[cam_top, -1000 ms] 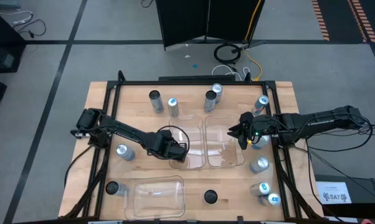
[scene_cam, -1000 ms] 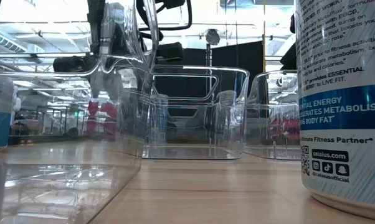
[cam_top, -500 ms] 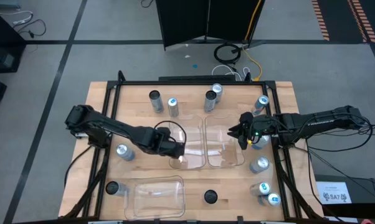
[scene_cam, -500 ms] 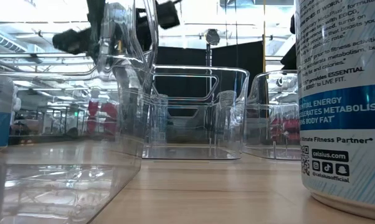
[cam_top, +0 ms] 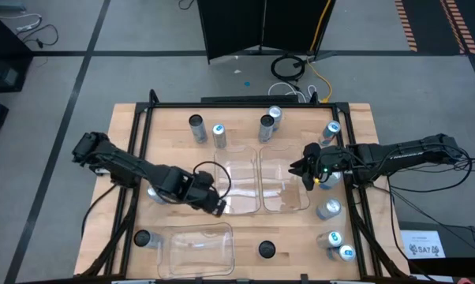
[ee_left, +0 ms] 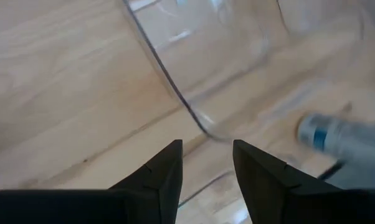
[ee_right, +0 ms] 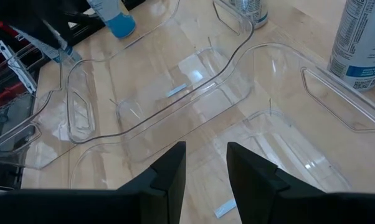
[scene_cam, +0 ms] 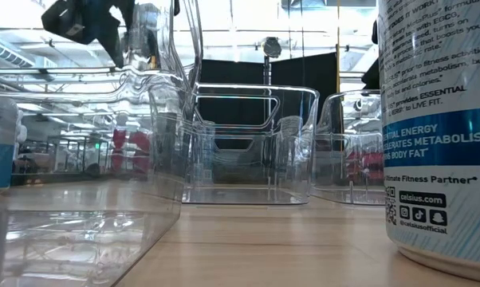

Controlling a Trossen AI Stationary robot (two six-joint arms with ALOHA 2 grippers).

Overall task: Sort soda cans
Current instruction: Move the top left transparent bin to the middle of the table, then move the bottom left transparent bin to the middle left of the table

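Several slim silver soda cans stand on the wooden table: a dark-topped can (cam_top: 196,126) and a blue-topped can (cam_top: 219,134) at the far left, and more cans along the right edge (cam_top: 328,209). One can (cam_top: 153,192) sits beside my left arm. My left gripper (cam_top: 220,208) is open and empty above the near left corner of the middle-left clear tray (cam_top: 239,207); its fingers show apart in the left wrist view (ee_left: 207,144). My right gripper (cam_top: 303,168) is open and empty over the right side of the middle-right clear tray (cam_top: 285,207), as the right wrist view (ee_right: 206,146) shows.
A third clear tray (cam_top: 198,248) stands at the near edge, with dark-topped cans on either side (cam_top: 143,238) (cam_top: 267,249). A tall can (scene_cam: 439,127) stands close in the low view. A black frame (cam_top: 135,158) runs along the table's sides.
My left gripper has drawn back out of the middle-left tray, going up and toward the table's near left. It stays open and empty. The trays and cans have kept still.
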